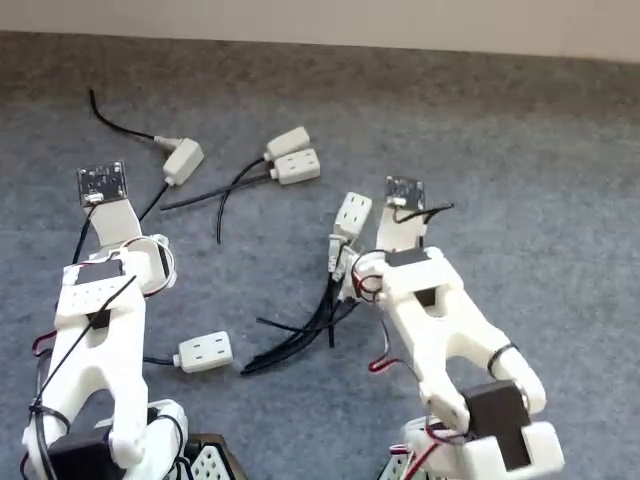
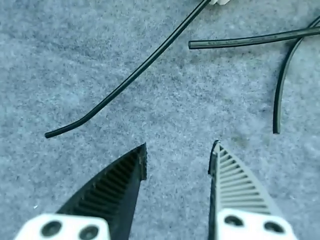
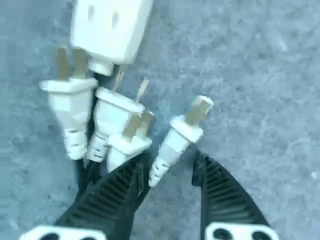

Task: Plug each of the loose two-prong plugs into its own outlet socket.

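Note:
Several white two-prong plugs (image 3: 117, 112) on black cords lie bunched on the grey carpet, also seen from above as a plug cluster (image 1: 340, 258). One outlet socket (image 3: 110, 27) sits just beyond them. My right gripper (image 3: 170, 164) is open, and the tail of the nearest plug (image 3: 181, 131) lies between its fingers. Other white sockets lie around: a pair (image 1: 295, 157) at the back, one (image 1: 183, 160) back left and one (image 1: 205, 351) near the left arm. My left gripper (image 2: 177, 152) is open over bare carpet, holding nothing.
Black cords (image 1: 295, 335) fan out between the two arms, and loose cord ends (image 2: 125, 82) cross the carpet ahead of the left gripper. Open carpet lies to the right of the right arm (image 1: 440, 320) and along the back.

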Robot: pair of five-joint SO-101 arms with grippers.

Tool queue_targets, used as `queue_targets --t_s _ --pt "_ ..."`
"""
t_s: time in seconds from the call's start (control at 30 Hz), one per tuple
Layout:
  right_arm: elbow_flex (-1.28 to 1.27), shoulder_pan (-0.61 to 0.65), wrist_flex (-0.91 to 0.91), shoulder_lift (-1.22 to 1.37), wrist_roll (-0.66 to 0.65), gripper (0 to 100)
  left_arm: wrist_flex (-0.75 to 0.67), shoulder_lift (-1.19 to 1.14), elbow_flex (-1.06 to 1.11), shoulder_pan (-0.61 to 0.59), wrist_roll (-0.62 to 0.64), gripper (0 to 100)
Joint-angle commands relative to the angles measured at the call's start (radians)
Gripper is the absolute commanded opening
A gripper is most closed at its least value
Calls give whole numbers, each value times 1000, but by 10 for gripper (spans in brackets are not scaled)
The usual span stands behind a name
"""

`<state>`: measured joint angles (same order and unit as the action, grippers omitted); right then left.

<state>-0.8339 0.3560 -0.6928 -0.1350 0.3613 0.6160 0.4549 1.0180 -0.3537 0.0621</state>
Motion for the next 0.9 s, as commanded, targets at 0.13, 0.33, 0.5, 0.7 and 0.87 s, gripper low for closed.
queue_targets --t_s 0.13,0.33,0.5,0.7,0.87 --pt "151 -10 -105 101 14 118 -14 15 -4 15 3 217" --pt "245 -36 -231 97 -127 5 -17 16 12 16 3 220" --pt "470 -30 -498 105 -532 9 -17 21 16 18 3 220" --pt "588 -5 -708 99 -1016 9 -17 16 19 18 3 220" --pt "415 12 -618 104 -1287 8 -17 18 19 16 3 220"
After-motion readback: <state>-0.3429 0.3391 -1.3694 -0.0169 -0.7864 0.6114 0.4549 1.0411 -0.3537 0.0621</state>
